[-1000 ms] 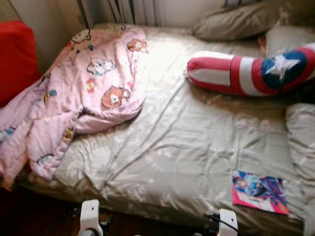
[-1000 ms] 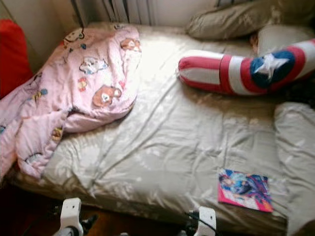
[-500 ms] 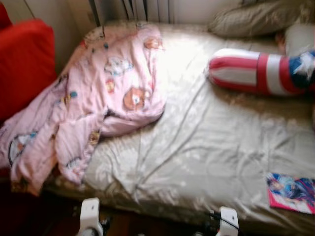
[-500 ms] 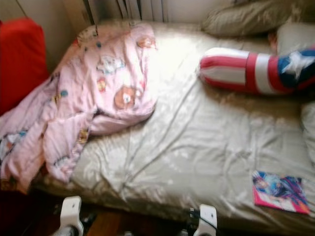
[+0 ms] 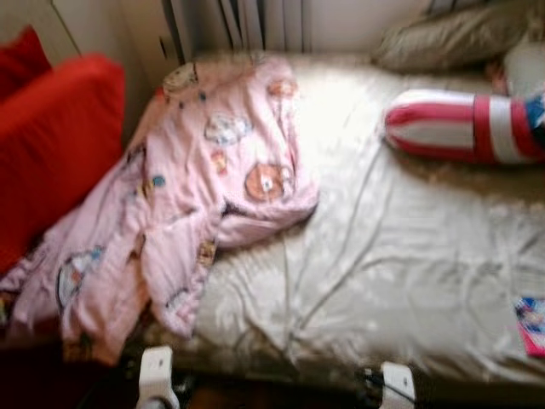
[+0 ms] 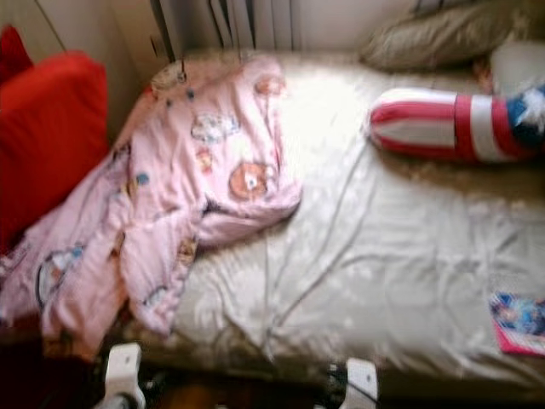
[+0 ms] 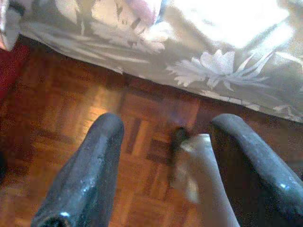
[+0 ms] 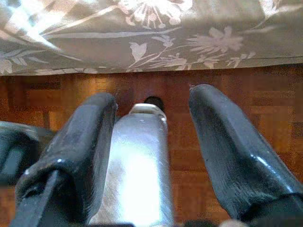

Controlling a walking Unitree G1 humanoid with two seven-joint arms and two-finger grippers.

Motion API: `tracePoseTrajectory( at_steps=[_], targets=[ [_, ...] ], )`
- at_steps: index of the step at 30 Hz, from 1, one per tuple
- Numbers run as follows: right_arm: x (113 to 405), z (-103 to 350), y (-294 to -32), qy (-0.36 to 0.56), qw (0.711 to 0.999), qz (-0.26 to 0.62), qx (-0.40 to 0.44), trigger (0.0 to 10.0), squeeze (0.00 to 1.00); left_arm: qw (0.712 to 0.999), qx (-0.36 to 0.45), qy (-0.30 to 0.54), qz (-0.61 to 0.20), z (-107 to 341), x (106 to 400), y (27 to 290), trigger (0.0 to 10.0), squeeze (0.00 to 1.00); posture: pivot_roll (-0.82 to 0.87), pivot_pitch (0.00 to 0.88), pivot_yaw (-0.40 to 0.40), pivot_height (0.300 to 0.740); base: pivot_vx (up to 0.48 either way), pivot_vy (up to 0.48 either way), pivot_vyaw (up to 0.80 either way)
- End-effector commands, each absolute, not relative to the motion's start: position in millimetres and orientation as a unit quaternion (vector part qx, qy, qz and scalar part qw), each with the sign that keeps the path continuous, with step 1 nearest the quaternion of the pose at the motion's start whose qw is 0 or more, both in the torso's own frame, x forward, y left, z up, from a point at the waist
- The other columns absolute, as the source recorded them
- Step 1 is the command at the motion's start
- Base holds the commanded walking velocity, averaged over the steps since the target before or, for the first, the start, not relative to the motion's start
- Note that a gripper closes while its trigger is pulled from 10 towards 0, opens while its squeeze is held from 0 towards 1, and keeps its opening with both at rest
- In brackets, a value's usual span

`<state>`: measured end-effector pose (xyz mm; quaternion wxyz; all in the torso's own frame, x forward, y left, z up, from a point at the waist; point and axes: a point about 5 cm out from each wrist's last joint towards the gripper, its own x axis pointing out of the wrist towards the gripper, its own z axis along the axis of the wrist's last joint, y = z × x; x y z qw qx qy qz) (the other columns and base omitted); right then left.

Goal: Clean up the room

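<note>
- A pink blanket lies crumpled over the left edge of the bed, spilling off the near left corner.
- A striped cushion sits near the far right corner; a magazine lies at the right edge.
- My left gripper and right gripper hang over the wood floor, both with fingers spread, holding nothing.

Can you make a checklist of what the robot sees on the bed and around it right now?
Surface: bed with wrinkled beige sheet, floral edge.
Job's things: pink cartoon blanket bunched on the bed's left side, spilling over the edge; colourful book near the right front corner.
Clutter: red, white and blue striped pillow; beige pillow at the back.
Grippers: left gripper and right gripper open, hanging low over the wood floor.
Cables: nothing seen.
Surroundings: red cushion left of bed.
</note>
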<state>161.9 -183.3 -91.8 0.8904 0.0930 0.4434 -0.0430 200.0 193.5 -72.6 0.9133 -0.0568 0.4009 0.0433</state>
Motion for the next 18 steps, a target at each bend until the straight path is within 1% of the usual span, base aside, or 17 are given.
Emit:
tracePoseTrajectory(
  at_steps=[1,8,10,18],
  targets=[
    [162.2,-92.6,-176.5,0.446,0.889,-0.035,0.1,10.0,0.0,0.907,-0.045,0.415,0.052,-75.6,192.6,202.1,10.0,0.0,-0.01,0.17,0.014,0.74,0.0,0.48,0.79],
    [164.9,-91.1,-180.2,0.443,0.89,-0.037,0.105,10.0,0.0,0.907,-0.047,0.416,0.053,-76.0,192.0,201.8,10.0,0.0,-0.01,0.189,0.012,0.74,0.0,0.48,0.79],
    [164.8,-91.1,-180.2,0.443,0.89,-0.038,0.106,10.0,0.0,0.906,-0.046,0.417,0.054,-76.2,191.4,202.1,10.0,0.0,-0.01,0.191,0.012,0.74,0.0,0.351,0.79],
    [164.8,-91.2,-179.7,0.442,0.889,-0.039,0.11,10.0,0.0,0.908,-0.044,0.414,0.053,-76.0,191.4,202.7,10.0,0.0,0.0,0.2,0.012,0.74,0.0,0.0,0.8]
  ],
)
